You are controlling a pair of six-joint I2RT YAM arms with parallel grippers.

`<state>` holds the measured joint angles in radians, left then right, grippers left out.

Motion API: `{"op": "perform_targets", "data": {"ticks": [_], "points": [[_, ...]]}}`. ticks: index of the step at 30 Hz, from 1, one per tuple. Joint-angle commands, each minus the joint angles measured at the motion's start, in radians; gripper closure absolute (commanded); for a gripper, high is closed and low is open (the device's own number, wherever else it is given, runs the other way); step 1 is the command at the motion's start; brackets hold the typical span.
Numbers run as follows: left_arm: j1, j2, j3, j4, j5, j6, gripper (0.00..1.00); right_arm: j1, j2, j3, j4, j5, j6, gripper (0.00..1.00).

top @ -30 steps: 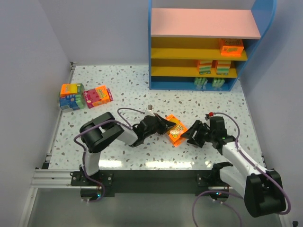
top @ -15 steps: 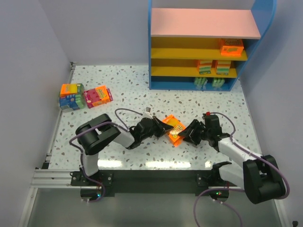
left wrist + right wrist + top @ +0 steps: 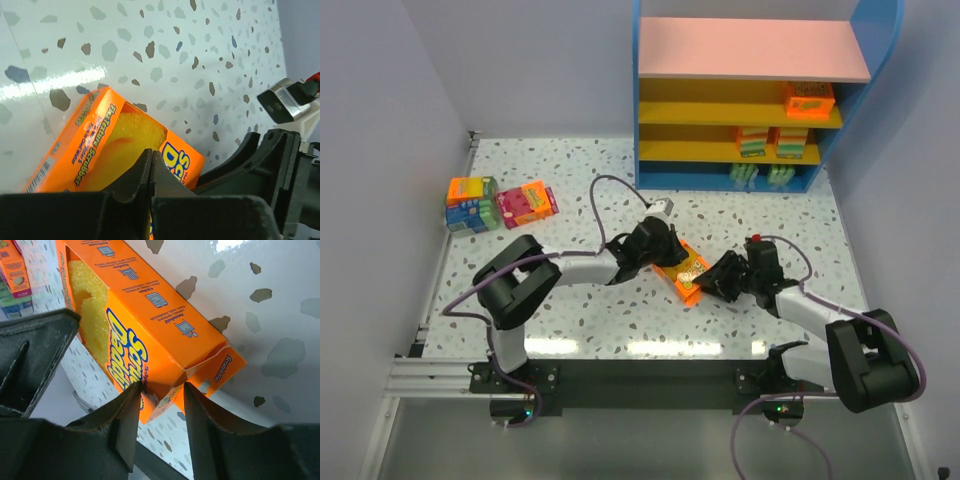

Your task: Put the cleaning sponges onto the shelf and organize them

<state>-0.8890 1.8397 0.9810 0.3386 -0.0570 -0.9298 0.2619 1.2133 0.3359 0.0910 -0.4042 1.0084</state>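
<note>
An orange cleaning sponge pack (image 3: 688, 272) lies on the speckled table between both arms. My left gripper (image 3: 666, 254) is shut, with its joined fingertips (image 3: 151, 156) over the pack's face (image 3: 115, 145) and nothing between them. My right gripper (image 3: 717, 282) has its jaws (image 3: 160, 390) on either side of the pack's near end (image 3: 150, 315). One finger is on the printed face and the other on the end flap. The shelf (image 3: 750, 48) stands at the back right with several sponge packs on its yellow tiers (image 3: 808, 98) (image 3: 752, 140) (image 3: 792, 142).
More sponge packs lie at the far left of the table: a stacked orange, green and blue group (image 3: 470, 203) and a magenta one (image 3: 527, 203). Grey walls close in both sides. The left arm's cable (image 3: 610, 200) loops over the table's middle.
My left arm has stretched farther out and swung over the pack's far side. My right gripper has slid left onto the pack's end, and its jaws have narrowed around it.
</note>
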Motion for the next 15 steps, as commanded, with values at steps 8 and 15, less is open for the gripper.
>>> {"op": "perform_targets", "data": {"ticks": [8,15], "points": [[0.004,0.113,0.041,-0.152,0.104,0.338,1.00,0.007,0.032,-0.011,0.036,0.097,0.015,0.67],[-0.018,0.061,-0.037,-0.112,0.126,0.313,1.00,0.007,0.032,-0.005,0.023,0.102,0.015,1.00]]}}
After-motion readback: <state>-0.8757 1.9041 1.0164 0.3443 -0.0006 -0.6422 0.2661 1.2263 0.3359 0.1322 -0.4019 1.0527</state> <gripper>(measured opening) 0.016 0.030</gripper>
